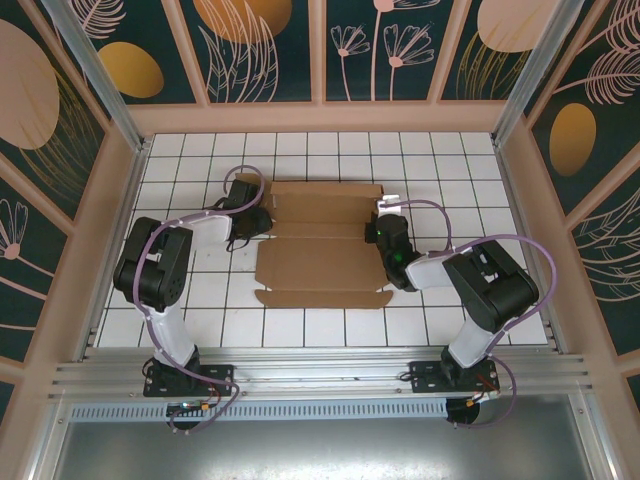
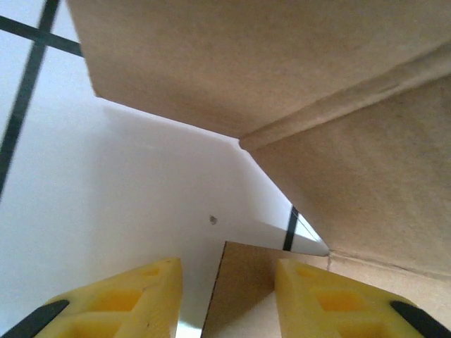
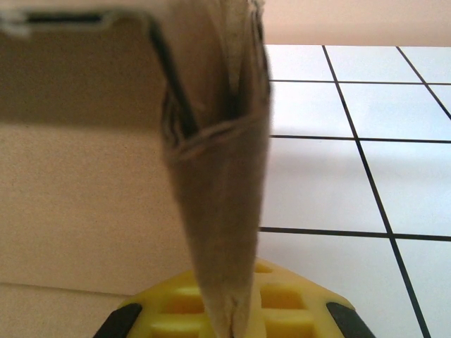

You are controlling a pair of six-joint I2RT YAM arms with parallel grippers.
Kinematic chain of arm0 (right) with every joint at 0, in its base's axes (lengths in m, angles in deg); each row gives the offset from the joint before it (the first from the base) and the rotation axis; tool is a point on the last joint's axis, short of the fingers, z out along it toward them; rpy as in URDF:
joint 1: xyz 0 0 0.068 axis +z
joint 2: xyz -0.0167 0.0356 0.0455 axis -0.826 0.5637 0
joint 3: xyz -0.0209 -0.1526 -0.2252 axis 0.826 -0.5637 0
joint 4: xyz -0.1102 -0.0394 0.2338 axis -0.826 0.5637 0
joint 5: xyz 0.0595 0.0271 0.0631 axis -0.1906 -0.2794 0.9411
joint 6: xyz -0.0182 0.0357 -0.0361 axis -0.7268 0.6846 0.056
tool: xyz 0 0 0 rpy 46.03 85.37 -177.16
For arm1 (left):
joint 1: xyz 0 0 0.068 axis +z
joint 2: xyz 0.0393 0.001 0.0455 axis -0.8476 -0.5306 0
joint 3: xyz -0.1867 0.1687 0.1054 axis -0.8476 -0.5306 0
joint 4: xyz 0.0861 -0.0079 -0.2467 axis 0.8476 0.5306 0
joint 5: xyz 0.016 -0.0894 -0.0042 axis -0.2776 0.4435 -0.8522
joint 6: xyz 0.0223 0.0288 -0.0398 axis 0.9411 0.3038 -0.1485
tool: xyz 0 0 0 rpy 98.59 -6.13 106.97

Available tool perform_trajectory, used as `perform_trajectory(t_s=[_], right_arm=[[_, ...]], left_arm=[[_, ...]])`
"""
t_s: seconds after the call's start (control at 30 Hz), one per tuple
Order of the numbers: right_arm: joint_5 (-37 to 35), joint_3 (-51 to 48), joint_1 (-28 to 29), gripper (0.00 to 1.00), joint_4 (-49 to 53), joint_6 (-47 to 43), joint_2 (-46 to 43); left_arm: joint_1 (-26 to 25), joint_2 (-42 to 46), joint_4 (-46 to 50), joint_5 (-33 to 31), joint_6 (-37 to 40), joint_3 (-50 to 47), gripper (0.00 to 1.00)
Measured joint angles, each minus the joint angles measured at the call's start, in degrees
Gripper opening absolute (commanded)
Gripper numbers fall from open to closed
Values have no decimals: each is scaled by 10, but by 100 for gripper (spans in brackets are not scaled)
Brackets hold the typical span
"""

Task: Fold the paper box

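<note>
The paper box (image 1: 320, 258) lies spread on the white tiled table (image 1: 300, 326).

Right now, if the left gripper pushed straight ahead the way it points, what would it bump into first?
Probably the paper box: a flap edge sits between the open fingers of the left gripper, though depth is hard to judge.

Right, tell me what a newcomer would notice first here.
The paper box, a mostly flat brown cardboard sheet, lies in the middle of the white gridded table, between both arms. The right gripper pinches a raised flap at its right edge. The left gripper sits at the left edge, yellow fingers apart around a cardboard edge.
</note>
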Motion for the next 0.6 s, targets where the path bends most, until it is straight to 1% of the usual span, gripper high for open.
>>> perform_trajectory(t_s=[0.13, 0.33, 0.6], right_arm=[[0, 3, 0, 0, 3, 0, 0], [-3, 5, 0, 0, 7, 0, 0], [0, 5, 0, 0, 7, 0, 0]], left_arm=[[0, 0, -16, 35, -2, 0, 39], [6, 1, -35, 67, -12, -1, 38], [5, 5, -96, 148, -48, -20, 37]])
